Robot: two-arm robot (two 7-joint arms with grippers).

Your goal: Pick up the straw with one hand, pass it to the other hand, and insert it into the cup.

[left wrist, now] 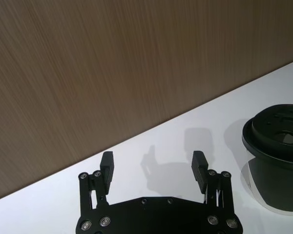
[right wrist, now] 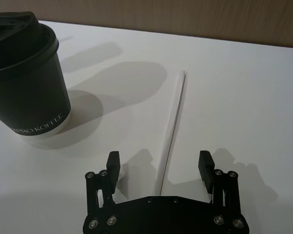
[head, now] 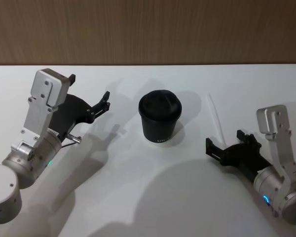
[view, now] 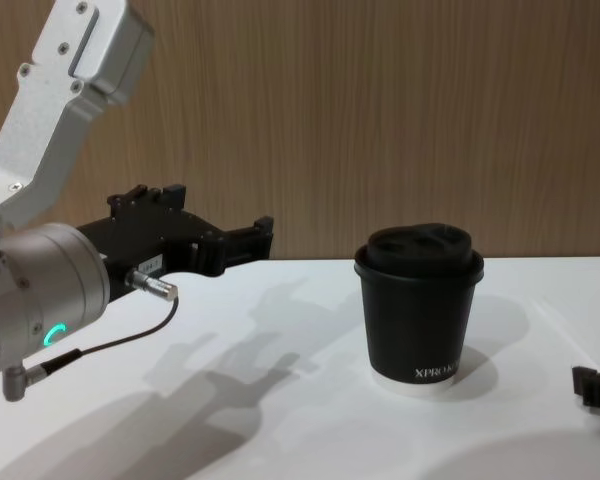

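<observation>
Straw (right wrist: 173,122) lies flat on worktop (head: 138,192), near end between your right tool's (right wrist: 158,163) spread fingers; cup (head: 159,118) stands upright between both tools. Your left tool (head: 89,89) hovers raised, fingers apart.

1. The cup (head: 159,118), centre frame, is showing black with white lettering.
2. The straw (head: 215,118) and table (head: 138,197) are showing white.
3. The wall (head: 148,29), along the top, is showing brown woodgrain.
</observation>
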